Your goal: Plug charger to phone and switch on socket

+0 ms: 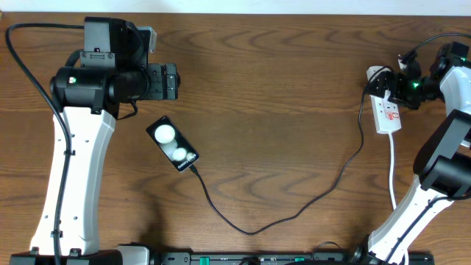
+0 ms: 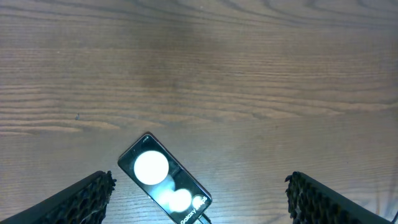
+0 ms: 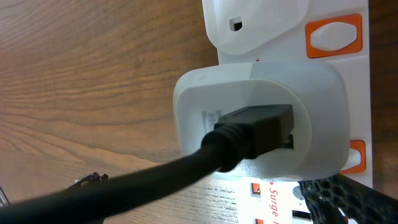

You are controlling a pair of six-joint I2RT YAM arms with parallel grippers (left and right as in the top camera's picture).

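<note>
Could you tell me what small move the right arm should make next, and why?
Probably ease the right gripper onto the orange switch beside the white adapter and press it. The charger already looks seated in the phone and in that adapter on the socket, so only switching on appears left.

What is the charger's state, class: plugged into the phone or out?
In, as far as visible: overhead, the charger tip meets the phone at its lower short edge with no gap.
</note>
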